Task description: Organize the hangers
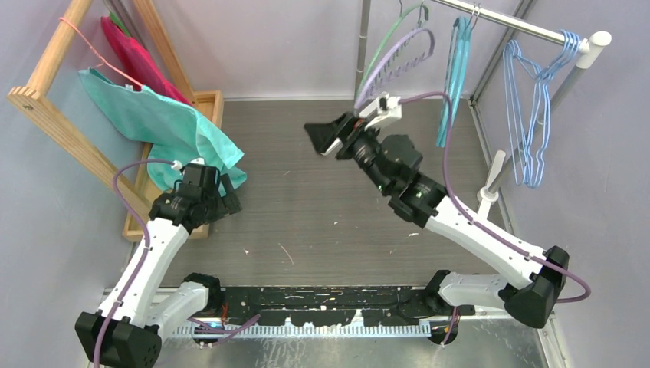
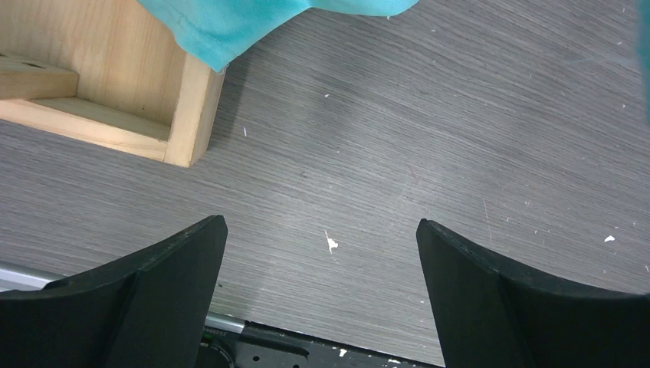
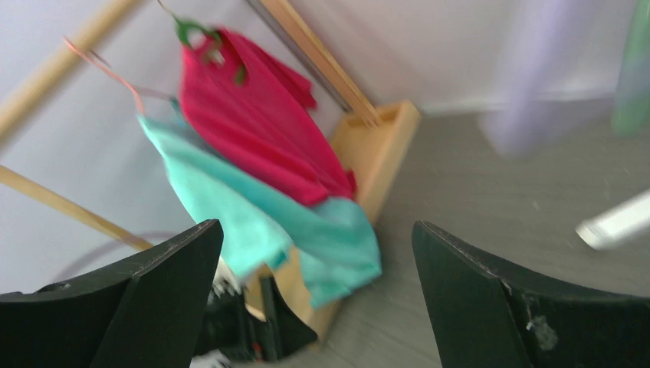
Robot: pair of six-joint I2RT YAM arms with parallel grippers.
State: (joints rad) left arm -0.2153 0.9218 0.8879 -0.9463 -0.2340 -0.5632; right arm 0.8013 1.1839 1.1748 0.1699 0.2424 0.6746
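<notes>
Most of the hangers are found at the far right, hung by their hooks on the silver rail (image 1: pixel 521 27) so that they dangle clear of the surface (image 1: pixel 322 215). They appear to be grouped by kind. One green hanger (image 1: pixel 387 37) and one lilac hanger (image 1: pixel 402 57), both arched, are set together at the rail's left end. Two teal hangers are seen edge-on in the middle. The light-blue wire hangers (image 1: pixel 536 115) are bunched at the right end by the white joint; at least three are counted, but the exact number cannot be told. Just near of the lilac hanger the right pincer (image 1: pixel 326 139) is raised, its jaws spread wide with nothing between them. The left pincer (image 1: pixel 228 201) is likewise released and empty, held low over the surface at the near left. Beside it, one wooden rack (image 1: pixel 46 107) carries one pink wire hanger (image 1: pixel 96 54), a teal cloth (image 1: pixel 153 115) and a red cloth (image 1: pixel 138 57).
</notes>
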